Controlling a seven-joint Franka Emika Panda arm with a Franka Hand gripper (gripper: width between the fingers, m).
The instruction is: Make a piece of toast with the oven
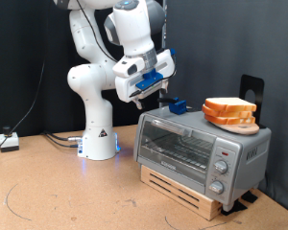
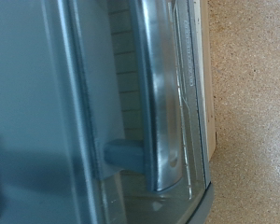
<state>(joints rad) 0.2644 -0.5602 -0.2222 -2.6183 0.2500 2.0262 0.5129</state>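
The silver-grey oven (image 1: 197,149) stands on a wooden pallet at the exterior view's middle right, with its glass door shut. Its grey bar handle (image 1: 175,128) runs along the door's top edge and fills the wrist view (image 2: 159,103). My gripper (image 1: 173,102) hangs just above the oven's top, near the corner towards the exterior view's left, over the handle. Nothing shows between its fingers. A pile of pale bread slices (image 1: 230,112) with orange-brown crust lies on the oven's top at the right. No single piece of toast shows apart from that pile.
Two round knobs (image 1: 220,170) sit on the oven's right panel. A black stand (image 1: 252,91) rises behind the bread. The robot's white base (image 1: 98,134) stands at the left, with cables and a small box (image 1: 8,141) at the far left. The brown table surface (image 2: 252,112) shows beside the oven.
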